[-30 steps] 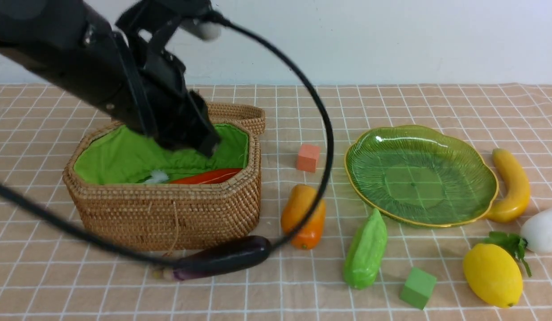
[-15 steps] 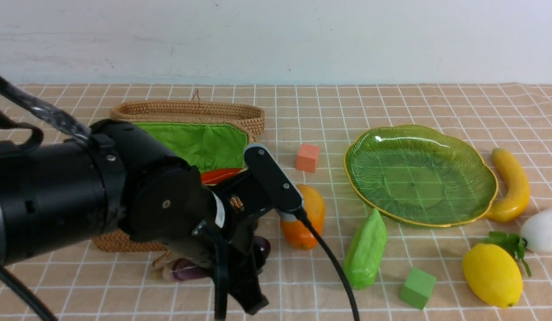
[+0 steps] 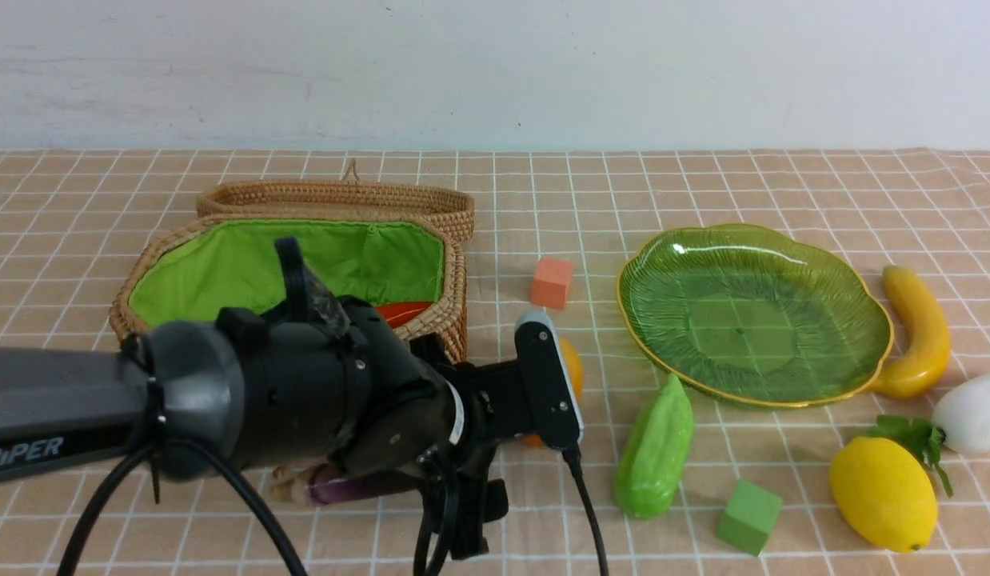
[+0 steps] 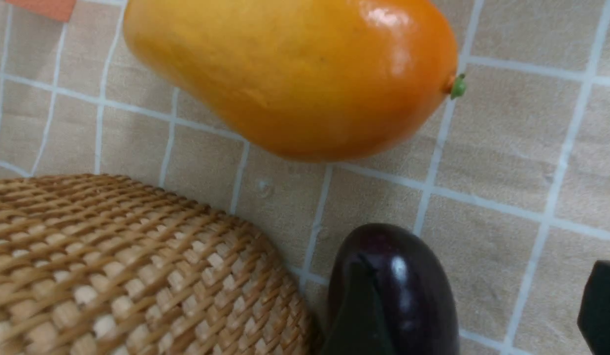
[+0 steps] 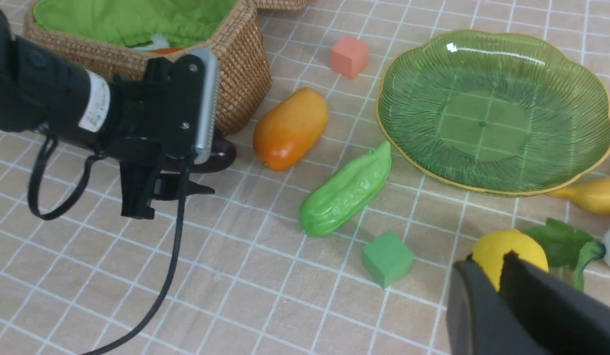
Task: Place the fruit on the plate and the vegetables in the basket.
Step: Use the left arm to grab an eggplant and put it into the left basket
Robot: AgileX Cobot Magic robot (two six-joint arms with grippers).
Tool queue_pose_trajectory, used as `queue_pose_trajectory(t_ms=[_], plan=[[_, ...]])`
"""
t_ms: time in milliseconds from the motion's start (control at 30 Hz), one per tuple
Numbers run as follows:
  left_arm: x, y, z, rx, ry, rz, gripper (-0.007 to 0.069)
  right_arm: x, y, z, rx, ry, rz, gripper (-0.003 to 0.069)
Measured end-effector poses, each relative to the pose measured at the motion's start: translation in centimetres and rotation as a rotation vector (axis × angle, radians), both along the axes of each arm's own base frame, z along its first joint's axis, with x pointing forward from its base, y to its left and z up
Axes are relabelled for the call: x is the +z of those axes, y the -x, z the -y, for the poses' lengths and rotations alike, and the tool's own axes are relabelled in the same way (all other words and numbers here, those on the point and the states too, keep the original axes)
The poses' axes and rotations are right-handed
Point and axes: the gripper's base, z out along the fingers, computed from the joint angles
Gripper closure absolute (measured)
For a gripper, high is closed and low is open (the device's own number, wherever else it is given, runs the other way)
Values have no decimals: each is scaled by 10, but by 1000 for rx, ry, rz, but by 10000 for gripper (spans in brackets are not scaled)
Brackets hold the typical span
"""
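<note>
My left gripper point(image 4: 477, 315) stands open low over the cloth, in front of the basket point(image 3: 303, 264). The dark purple eggplant point(image 4: 398, 291) lies with its end against one finger, inside the wide gap. The carrot point(image 3: 403, 312) lies in the basket. The mango point(image 4: 295, 74) rests just beyond the eggplant. The gourd point(image 3: 655, 456) lies in front of the empty plate point(image 3: 755, 312). The banana point(image 3: 919, 328), radish point(image 3: 975, 412) and lemon point(image 3: 883, 492) sit at the right. My right gripper point(image 5: 487, 261) hangs slightly open above the lemon point(image 5: 526, 251), holding nothing.
An orange cube point(image 3: 552, 282) sits between basket and plate. A green cube point(image 3: 749, 516) lies near the gourd. The woven lid point(image 3: 343, 200) leans behind the basket. The left arm's cable trails over the front of the cloth.
The left arm swung from over the basket down to the cloth in front of it, beside the eggplant, and its jaws opened wide. The right gripper stayed as it was.
</note>
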Motion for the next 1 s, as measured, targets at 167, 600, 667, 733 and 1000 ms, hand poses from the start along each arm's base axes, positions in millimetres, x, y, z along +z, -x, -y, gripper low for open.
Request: queue_pose_trajectory(t_ms=[167,600,667,733,1000], plan=[[-5,-3,0,25,-12,11,82,0,1,-1,6,-11,-6,564],[-13,17,7,104,-116,-58,124,-1,2,-2,14,-16,-30,561],[-8,26,15,71,-112,-49,142,-1,2,-2,14,-15,-30,561],[-4,33,21,49,-103,-40,154,-1,2,-2,18,-9,-26,561],[2,38,16,69,-140,-50,151,-2,2,-2,28,7,-20,561]])
